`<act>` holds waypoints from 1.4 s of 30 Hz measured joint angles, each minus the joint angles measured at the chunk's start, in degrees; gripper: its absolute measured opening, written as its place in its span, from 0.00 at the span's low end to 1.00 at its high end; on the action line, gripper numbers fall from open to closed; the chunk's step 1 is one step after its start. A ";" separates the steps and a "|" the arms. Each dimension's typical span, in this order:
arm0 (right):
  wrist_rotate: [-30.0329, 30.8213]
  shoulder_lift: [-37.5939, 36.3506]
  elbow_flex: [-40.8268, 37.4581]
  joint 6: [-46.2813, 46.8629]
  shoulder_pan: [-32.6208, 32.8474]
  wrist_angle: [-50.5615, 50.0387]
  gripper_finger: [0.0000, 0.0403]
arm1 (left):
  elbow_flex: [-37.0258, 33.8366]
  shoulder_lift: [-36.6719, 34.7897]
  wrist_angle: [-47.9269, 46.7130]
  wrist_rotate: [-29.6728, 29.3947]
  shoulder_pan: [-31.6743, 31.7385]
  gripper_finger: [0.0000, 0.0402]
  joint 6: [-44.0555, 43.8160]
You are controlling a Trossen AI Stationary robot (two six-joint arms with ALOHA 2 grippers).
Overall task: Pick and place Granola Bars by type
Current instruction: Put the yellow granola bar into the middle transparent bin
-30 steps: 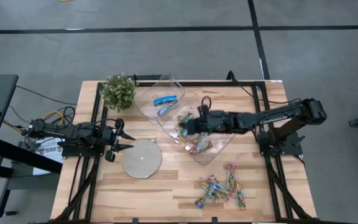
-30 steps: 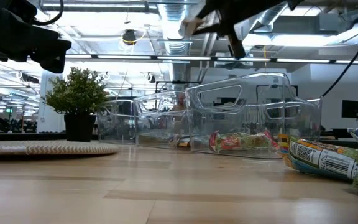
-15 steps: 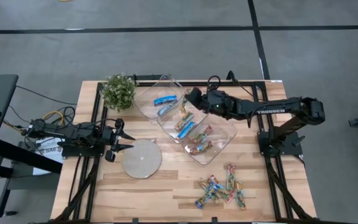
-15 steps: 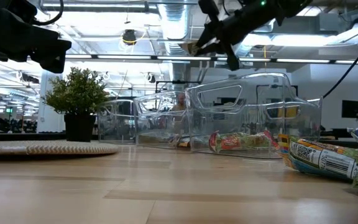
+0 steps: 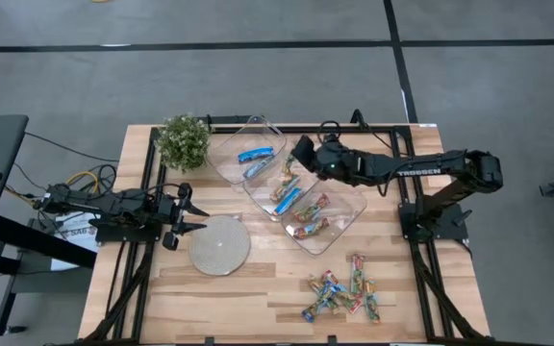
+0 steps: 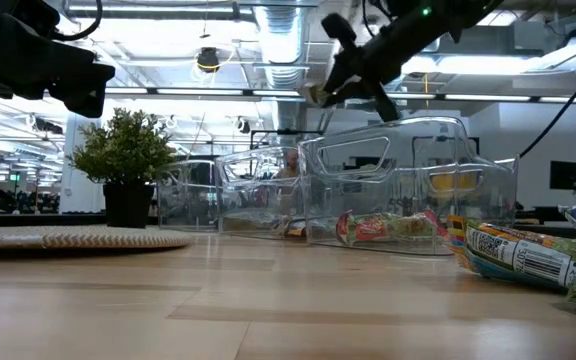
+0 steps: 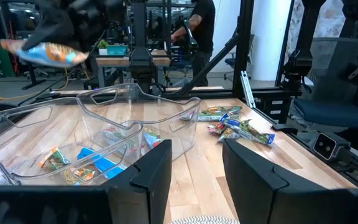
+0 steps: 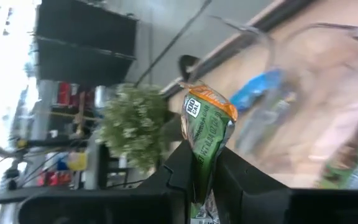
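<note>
1. Granola bars, count from the high view: two blue ones in the far clear tray (image 5: 248, 154); a blue one and green-brown ones in the middle tray, only green-red ones in the near tray (image 5: 330, 226), exact number not clear; a loose pile (image 5: 339, 293) of about eight multicoloured bars on the bare table (image 5: 258, 298). One more is in the air.
2. Right gripper (image 5: 301, 154): fingers clamped on one green-and-orange bar (image 8: 207, 134), which stands up from between the fingertips in the right wrist view. In the low view the gripper (image 6: 333, 85) hangs above the trays, clear of their rims.
3. Below and just beyond the right fingertips: the boundary where the far and middle trays meet. The two blue bars (image 5: 255, 161) lie past the fingertips on the plant side. The mixed bars lie back toward the arm's wrist.
4. Loose pile is well apart from the right fingers, at the table's near edge.
5. Left gripper (image 5: 183, 216): waiting at the table's left edge, fingers (image 7: 151, 177) apart, nothing between them.
6. Ahead of the left fingers: one round woven mat (image 5: 219, 245), just beside the fingertips. All three trays lie farther out in front.
7. One small potted plant (image 5: 183, 141) at the far left corner, beside the far tray.
8. A person stands in the room beyond the table, seen in the left wrist view.
</note>
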 joint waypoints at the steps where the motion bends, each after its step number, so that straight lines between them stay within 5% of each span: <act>1: -0.01 0.86 0.43 1.00 0.00 -0.96 0.08 | -0.01 0.00 0.00 0.00 0.02 0.34 -0.01; 22: -9.16 18.13 7.25 13.37 0.66 -8.34 0.09 | -0.01 0.00 0.00 -0.07 0.01 0.34 -0.01; 42: -10.39 18.30 7.18 15.34 0.00 -10.20 0.18 | -0.01 0.00 0.00 -0.13 0.02 0.34 -0.01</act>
